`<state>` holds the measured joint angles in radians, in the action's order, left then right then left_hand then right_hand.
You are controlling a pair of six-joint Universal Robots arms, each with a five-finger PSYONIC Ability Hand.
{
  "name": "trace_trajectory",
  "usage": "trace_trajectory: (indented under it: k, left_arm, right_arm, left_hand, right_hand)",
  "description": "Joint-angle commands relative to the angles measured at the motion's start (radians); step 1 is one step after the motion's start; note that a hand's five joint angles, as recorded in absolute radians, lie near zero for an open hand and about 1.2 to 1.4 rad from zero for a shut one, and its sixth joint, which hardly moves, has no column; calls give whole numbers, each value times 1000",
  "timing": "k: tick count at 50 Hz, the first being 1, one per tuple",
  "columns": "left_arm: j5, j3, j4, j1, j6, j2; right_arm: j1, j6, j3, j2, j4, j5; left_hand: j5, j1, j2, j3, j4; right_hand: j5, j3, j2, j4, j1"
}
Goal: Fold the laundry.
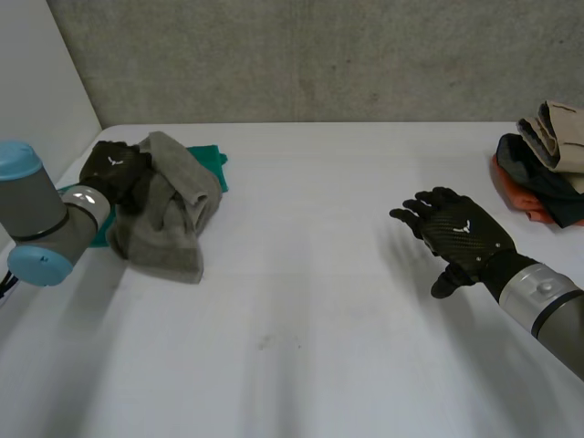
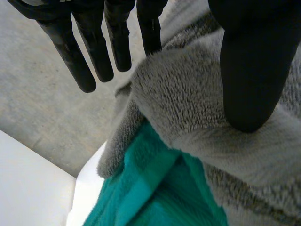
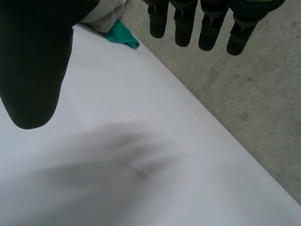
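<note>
- Grey towel (image 1: 169, 214) lies crumpled near the far left corner of the worktop (image 1: 301, 310). It is on top of a teal cloth (image 1: 212, 162), of which one corner comes out on the far side.
- Left hand (image 1: 116, 167) is against the upper bunch of the towel. Whether it pinches the towel or only leans on it, I cannot tell.
- Right hand (image 1: 459, 235) hangs over the bare worktop, well apart from the towel. Its fingers (image 3: 183, 23) are straight and spread, with nothing between them and the thumb.
- A pile of other clothes (image 1: 547, 160) sits at the far right edge of the worktop, well apart from both hands.
- Handling, as I judge it: the towel has a thick fleecy surface, so it should be soft, light and fully limp. It will not keep a shape and will sag when lifted at one place. It should not slip easily out of a pinch, and nothing in it can break.
- One risk: fleece may cling to the teal cloth below, so that cloth could be dragged along.
- Where to hold: best at two neighbouring corners, or along one hem, one place for each hand, so the towel can be spread flat. At present the corners are buried in folds and I cannot find them. The free edge on the near side looks the most reachable place.
</note>
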<state>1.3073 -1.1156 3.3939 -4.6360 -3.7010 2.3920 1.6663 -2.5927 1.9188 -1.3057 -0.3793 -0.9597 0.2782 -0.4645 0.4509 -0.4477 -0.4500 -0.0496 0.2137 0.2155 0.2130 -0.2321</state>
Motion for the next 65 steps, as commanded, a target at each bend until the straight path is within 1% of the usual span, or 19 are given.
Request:
trace_trajectory:
  k: [1, 6, 10, 14, 16, 20, 25, 30, 33, 39, 47, 48, 50, 51, 52, 53, 59, 62, 65]
  left_arm:
    - [-2, 22, -1, 39, 6, 7]
    - [6, -3, 2, 111, 47, -103]
    - [6, -50, 11, 177, 166, -235]
    - [6, -72, 16, 314, 361, -371]
    - [6, -76, 15, 354, 430, -408]
    - [3, -92, 22, 453, 584, -442]
    - [21, -98, 44, 554, 654, -369]
    - [58, -96, 30, 625, 633, -220]
    - [89, -95, -14, 648, 583, -166]
    - [162, -98, -97, 649, 480, -166]
    - [253, -124, -113, 622, 406, -283]
    - [268, -128, -110, 611, 403, -290]
    - [293, -141, -110, 593, 395, -301]
    - [309, -156, -110, 582, 385, -307]
    - [317, -164, -111, 577, 377, -312]
    - [319, -168, -111, 576, 371, -315]
    - [331, -253, -114, 574, 345, -398]
    - [331, -329, -104, 571, 343, -458]
    - [329, -395, -99, 557, 340, -502]
  right_arm:
    - [-10, 3, 11, 0, -7, -7]
    - [-20, 3, 14, -4, -6, -22]
    - [-23, -3, 13, -18, -7, -48]
    - [-26, -9, 8, -47, -7, -91]
    - [-30, -12, 8, -66, -9, -117]
    - [-30, -26, 6, -83, -9, -146]
    - [-37, -50, 6, -90, -9, -171]
    - [-49, -61, 2, -89, -9, -191]
    - [-54, -66, -3, -89, -7, -194]
    - [-76, -86, -21, -89, 5, -194]
    - [-76, -99, -37, -98, 48, -174]
    - [-76, -101, -41, -101, 62, -168]
    - [-74, -101, -60, -113, 106, -148]
    - [-73, -99, -64, -118, 124, -140]
    - [-73, -95, -72, -124, 144, -133]
    - [-73, -92, -87, -133, 193, -129]
    - [-56, -127, -124, -173, 396, -132]
    - [-30, -177, -126, -181, 424, -136]
    - [48, -265, -127, -178, 424, -131]
  left_hand:
    - [944, -932, 945, -949, -946]
    - [944, -932, 945, -949, -946]
    - [944, -932, 945, -949, -946]
    - [944, -932, 945, -949, -946]
    - [944, -932, 945, -949, -946]
    - [944, -932, 945, -949, -946]
    - [944, -932, 945, -949, -946]
    - [924, -912, 925, -929, -926]
    - [868, -856, 869, -873, -870]
    - [865, -853, 867, -870, -867]
    - [879, -868, 881, -885, -882]
    - [844, -833, 846, -850, -847]
    - [616, -605, 618, -622, -619]
    - [136, -124, 137, -141, -138]
    - [-70, 82, -68, 65, 67]
    - [-145, 156, -143, 139, 142]
    - [-204, 216, -202, 199, 201]
    - [-198, 210, -196, 193, 195]
    - [-198, 210, -196, 193, 195]
  right_hand:
    - [50, -39, -41, -38, 58]
    - [50, -39, -41, -38, 58]
    - [50, -39, -41, -38, 58]
    - [50, -39, -41, -38, 58]
    - [50, -39, -41, -38, 58]
    - [50, -39, -41, -38, 58]
    - [50, -39, -41, -38, 58]
    - [50, -39, -41, -38, 58]
    - [50, -39, -41, -38, 58]
    - [50, -39, -41, -38, 58]
    - [50, -39, -41, -38, 58]
    - [50, -39, -41, -38, 58]
    - [50, -39, -41, -38, 58]
    - [50, -39, -41, -38, 58]
    - [50, -39, -41, -38, 58]
    - [50, -39, -41, -38, 58]
    - [50, -39, -41, -38, 58]
    - [50, -39, -41, -38, 58]
    - [50, -39, -41, -38, 58]
